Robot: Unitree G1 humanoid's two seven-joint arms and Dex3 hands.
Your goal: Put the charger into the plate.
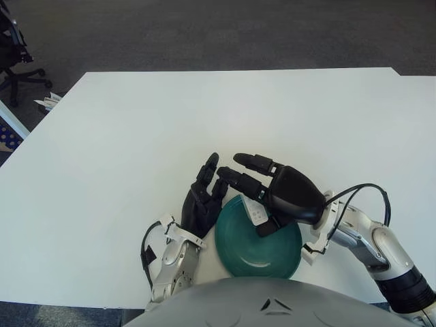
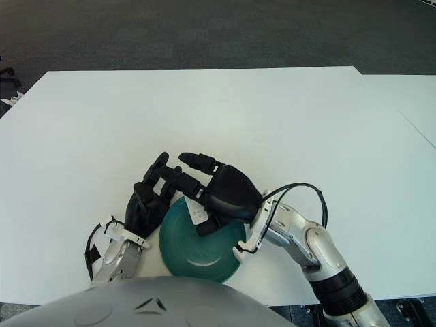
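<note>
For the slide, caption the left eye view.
Right hand holds white charger over green plate; left hand beside plate's left.

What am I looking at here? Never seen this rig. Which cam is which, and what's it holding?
It is a humanoid robot seen from its own head: both pictures come from one stereo camera looking down at a white table, the left eye and the right eye set slightly apart, so they show the same scene. The grey curve at the bottom is the robot's body. Each arm ends in a black three-finger hand. The right hand is over a green plate near the table's front edge and grips a small white charger just above the plate's far side. The left hand shows beside the plate's left rim, fingers loosely extended, holding nothing. A black cable loops off the right wrist.
</note>
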